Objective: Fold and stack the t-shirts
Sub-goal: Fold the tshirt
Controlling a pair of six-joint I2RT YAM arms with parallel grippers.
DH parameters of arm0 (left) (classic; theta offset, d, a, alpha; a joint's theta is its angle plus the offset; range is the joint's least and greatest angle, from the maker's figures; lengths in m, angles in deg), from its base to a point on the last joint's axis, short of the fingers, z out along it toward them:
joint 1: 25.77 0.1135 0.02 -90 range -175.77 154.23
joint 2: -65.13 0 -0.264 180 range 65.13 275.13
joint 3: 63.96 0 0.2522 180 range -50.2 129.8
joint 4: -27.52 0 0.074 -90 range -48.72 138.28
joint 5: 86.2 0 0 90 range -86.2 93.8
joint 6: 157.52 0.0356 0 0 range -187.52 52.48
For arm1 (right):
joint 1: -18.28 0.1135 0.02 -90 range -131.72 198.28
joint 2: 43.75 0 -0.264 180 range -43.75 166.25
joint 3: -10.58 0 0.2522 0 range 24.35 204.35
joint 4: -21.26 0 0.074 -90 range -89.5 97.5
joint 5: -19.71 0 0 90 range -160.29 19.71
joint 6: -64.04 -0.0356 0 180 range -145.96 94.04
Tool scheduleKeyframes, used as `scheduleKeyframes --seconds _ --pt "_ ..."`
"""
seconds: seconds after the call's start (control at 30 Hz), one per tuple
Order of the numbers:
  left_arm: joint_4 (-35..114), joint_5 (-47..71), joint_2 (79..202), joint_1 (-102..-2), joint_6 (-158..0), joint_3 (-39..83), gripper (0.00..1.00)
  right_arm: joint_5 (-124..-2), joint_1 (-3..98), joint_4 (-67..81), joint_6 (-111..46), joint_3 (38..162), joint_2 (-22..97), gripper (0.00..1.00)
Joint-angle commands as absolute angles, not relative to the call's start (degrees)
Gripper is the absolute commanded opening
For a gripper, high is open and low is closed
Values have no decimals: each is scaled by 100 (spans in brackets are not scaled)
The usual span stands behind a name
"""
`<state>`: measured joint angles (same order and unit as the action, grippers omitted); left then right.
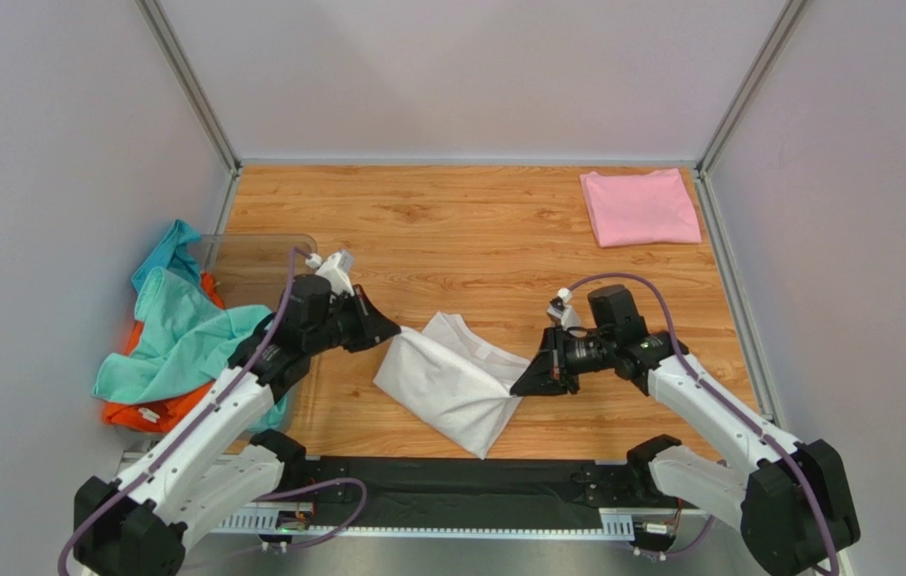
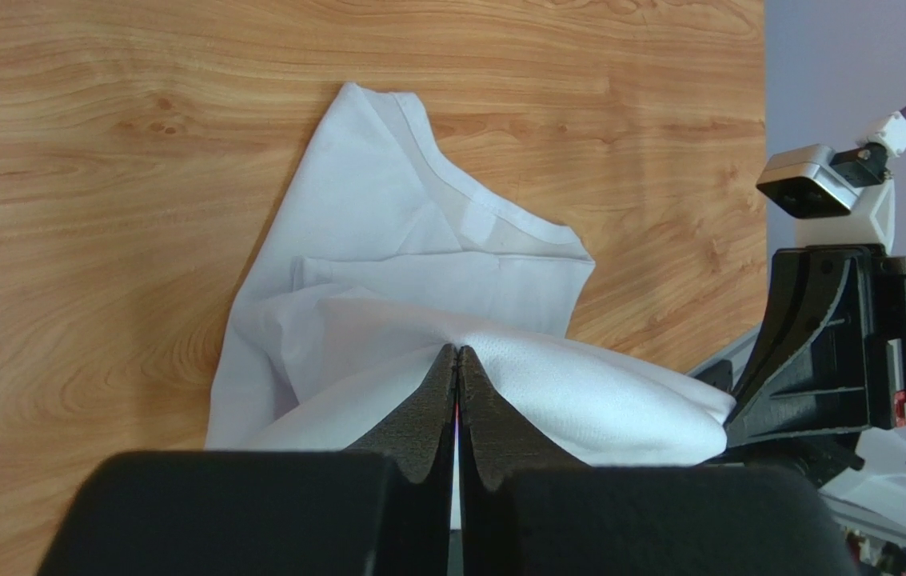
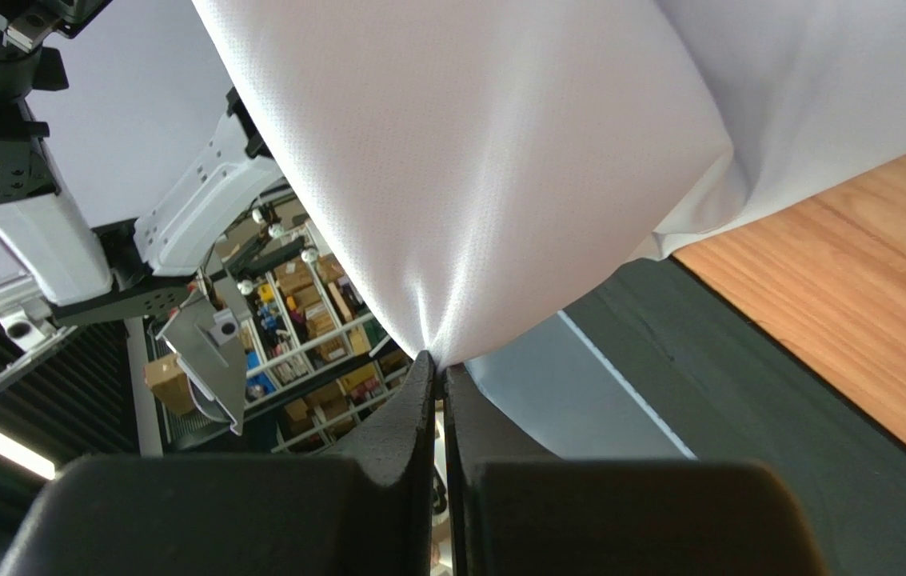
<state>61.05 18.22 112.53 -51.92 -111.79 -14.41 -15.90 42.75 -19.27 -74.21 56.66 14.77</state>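
Your left fingers (image 2: 433, 414) and right fingers (image 3: 412, 420) each clamp an edge of the white t-shirt (image 1: 451, 378), stretched between them, seemingly part-lifted; only the top view shows the folded pink t-shirt (image 1: 640, 205) at one o'clock.

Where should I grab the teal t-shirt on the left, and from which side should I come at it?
Pinch one of the raised folds near the middle of the teal t-shirt, coming straight down from above. It lies crumpled in a heap on top of the orange t-shirt, so it offers no flat edge to slide under, and a sideways approach would probably catch the orange one too.
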Motion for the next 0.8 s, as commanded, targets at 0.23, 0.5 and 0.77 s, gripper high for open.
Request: scheduleKeyframes --seconds 0.23,0.5,0.77 --pt "4674 1962 12804 -5187 -10900 -836 0 -1518 3472 -2248 -6499 5932 1996 0" --pt "4199 2041 13886 -5196 -10777 -450 0 -1755 3129 -2247 -6200 6064 2708 0" --pt "3768 2401 14888 -5196 -10707 -151 0 -2141 2760 -2204 -6208 6056 2911 0"
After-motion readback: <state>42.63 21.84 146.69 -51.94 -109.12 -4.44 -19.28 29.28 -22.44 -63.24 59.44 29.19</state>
